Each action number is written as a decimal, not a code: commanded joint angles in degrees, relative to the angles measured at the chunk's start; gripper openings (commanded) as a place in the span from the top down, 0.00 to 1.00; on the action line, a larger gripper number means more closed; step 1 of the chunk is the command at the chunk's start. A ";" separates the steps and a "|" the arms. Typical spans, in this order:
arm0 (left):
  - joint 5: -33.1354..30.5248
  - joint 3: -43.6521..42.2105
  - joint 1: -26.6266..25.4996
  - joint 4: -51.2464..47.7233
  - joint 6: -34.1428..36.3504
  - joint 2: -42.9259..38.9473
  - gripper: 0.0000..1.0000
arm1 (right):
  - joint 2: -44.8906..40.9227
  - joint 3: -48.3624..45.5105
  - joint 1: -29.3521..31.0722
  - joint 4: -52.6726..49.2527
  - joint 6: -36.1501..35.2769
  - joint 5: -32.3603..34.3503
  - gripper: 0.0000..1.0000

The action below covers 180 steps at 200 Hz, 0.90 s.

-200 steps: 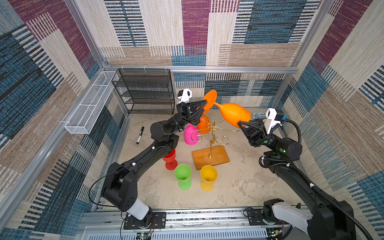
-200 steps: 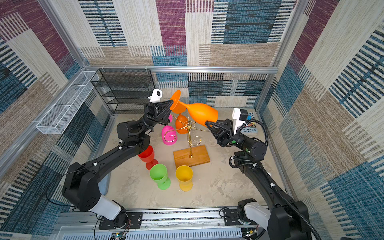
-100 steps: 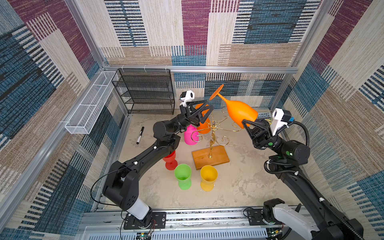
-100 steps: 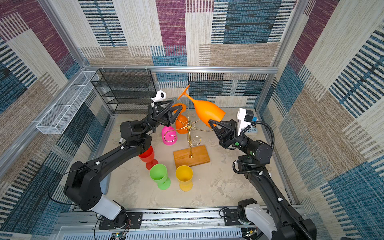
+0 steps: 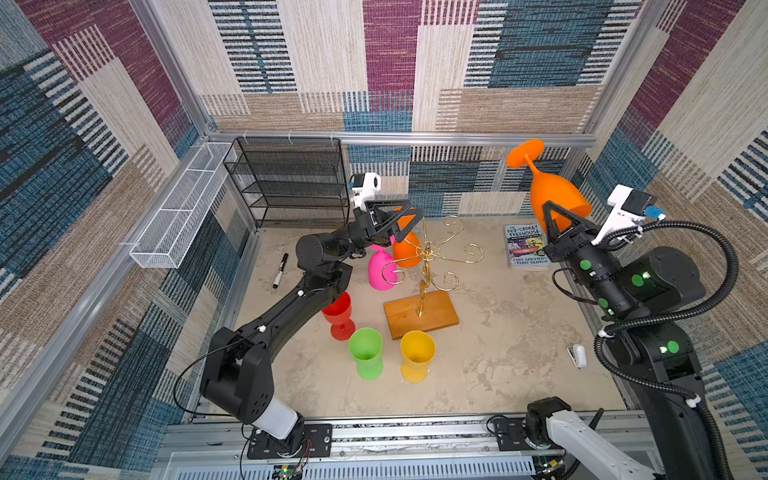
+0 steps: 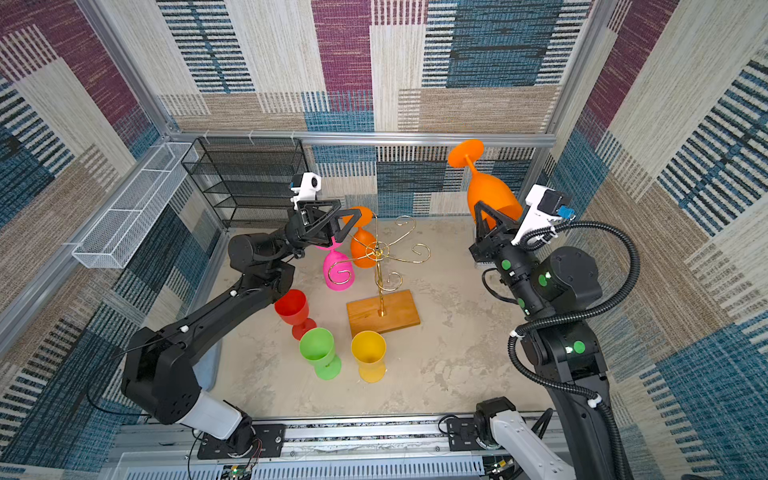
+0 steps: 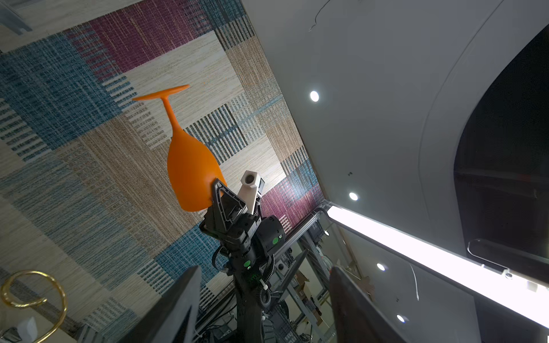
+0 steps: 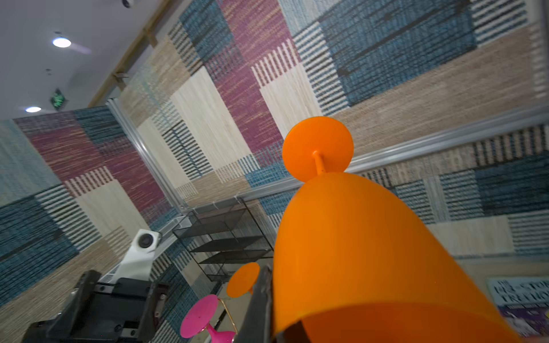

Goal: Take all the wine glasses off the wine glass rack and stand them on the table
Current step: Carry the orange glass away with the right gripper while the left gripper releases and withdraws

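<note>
While the jaws of the right arm (image 5: pixel 602 274) clamp the rim of the orange plastic wine glass (image 5: pixel 555 193), foot up, well clear of the gold wire rack (image 5: pixel 436 313), those of the left arm (image 5: pixel 291 307) stand apart, empty. Lift-off looks done; next, lay it on its side on the bench (image 5: pixel 498 332).

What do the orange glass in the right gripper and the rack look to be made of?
The held orange glass is likely plastic: opaque, matte, evenly coloured. The rack looks like thin metal wire with a shiny gold finish that glints on the curls. Its base looks like wood, with visible grain.
</note>
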 commanded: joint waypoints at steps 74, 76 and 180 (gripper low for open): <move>-1.74 -1.02 4.07 -54.05 47.72 -21.20 0.27 | 1.26 0.85 0.05 -35.68 2.26 4.03 1.00; -2.08 -0.95 4.06 -55.22 48.89 -21.78 0.27 | 1.35 0.50 0.04 -36.06 2.26 3.95 1.00; -9.04 -1.45 4.29 -71.53 63.37 -30.66 0.25 | 5.78 -16.89 9.40 -41.62 3.57 -5.67 1.00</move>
